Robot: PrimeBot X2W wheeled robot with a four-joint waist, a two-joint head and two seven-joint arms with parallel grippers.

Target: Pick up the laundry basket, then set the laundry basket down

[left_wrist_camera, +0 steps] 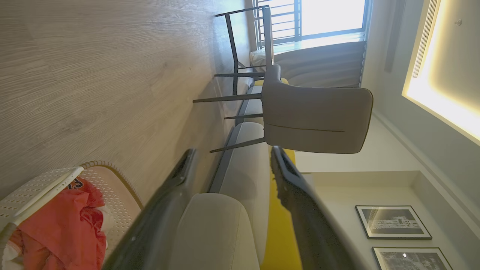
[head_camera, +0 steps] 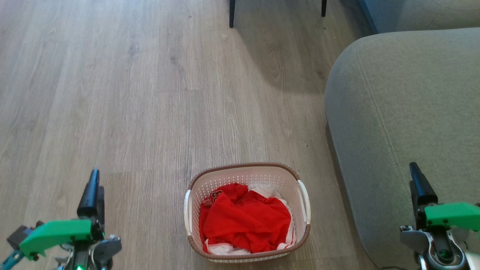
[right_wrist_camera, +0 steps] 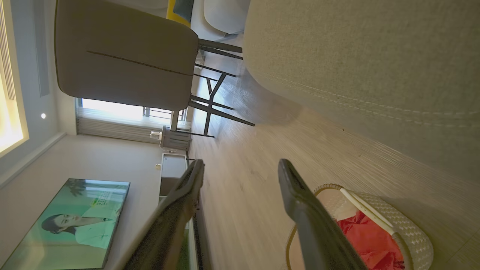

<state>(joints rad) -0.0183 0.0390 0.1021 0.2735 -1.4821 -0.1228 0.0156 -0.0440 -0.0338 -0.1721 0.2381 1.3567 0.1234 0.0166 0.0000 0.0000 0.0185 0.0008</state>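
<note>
**Between two open pincers: basket on the floor, not yet gripped**

On the wood floor, beside the grey sofa, the basket sits low in the middle of the head view. A strip of floor separates its right wall from the sofa. It lies ahead of both arms and inward from them, roughly midway, the left arm perhaps a shade nearer. Red clothes fill it. Its white handles face outward, the left handle toward the left arm and the right handle toward the right. A two-sided lift therefore looks the natural move, each pincer swinging inward to its own handle. Whether the basket is longer across or front to back I cannot tell from this steep look down. The left pincer is spread wide, empty and touching nothing; the basket shows at that view's lower left. The right pincer is likewise wide apart and empty, with the basket at its view's lower right, partly behind one finger.
</note>
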